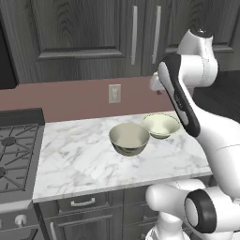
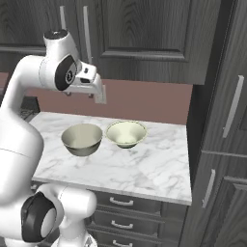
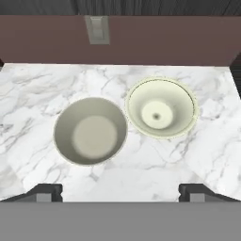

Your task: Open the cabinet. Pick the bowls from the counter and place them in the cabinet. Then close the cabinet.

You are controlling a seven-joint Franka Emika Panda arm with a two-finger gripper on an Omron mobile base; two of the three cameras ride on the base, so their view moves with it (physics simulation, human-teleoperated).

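White marble table (image 3: 42, 94) carries both bowls, side by side and almost touching: the deeper bowl (image 3: 90, 131) and the shallow bowl (image 3: 161, 107). The cabinet (image 1: 93, 37) above looks shut. The claw (image 3: 120, 192) hangs over them, spread wide and empty. Judging by this, the doors come first; approach a bar handle (image 1: 134, 35) squarely.

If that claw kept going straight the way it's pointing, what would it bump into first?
Probably the counter, in the bare marble just in front of the two bowls. The open gripper aims down there; depth is hard to judge.
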